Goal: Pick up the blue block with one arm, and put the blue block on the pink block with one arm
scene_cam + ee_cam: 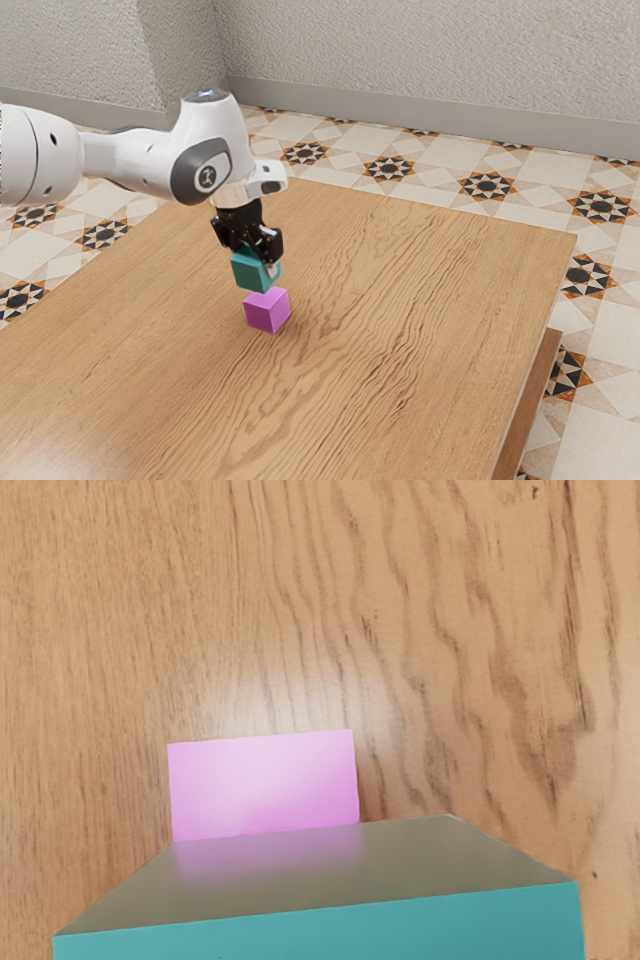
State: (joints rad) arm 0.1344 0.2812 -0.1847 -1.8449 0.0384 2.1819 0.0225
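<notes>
A teal-blue block hangs in my black gripper, whose fingers are shut on its two sides. Just below it a pink block rests on the wooden table. In the exterior view the teal-blue block sits right over the pink one, slightly toward the exterior view's left; I cannot tell if they touch. Through the wrist camera the teal-blue block looms large under my hand, and the pink block peeks out beyond its far edge.
The table's edge runs along the exterior view's right, with patterned floor tiles beyond it. Bare wood surrounds both blocks.
</notes>
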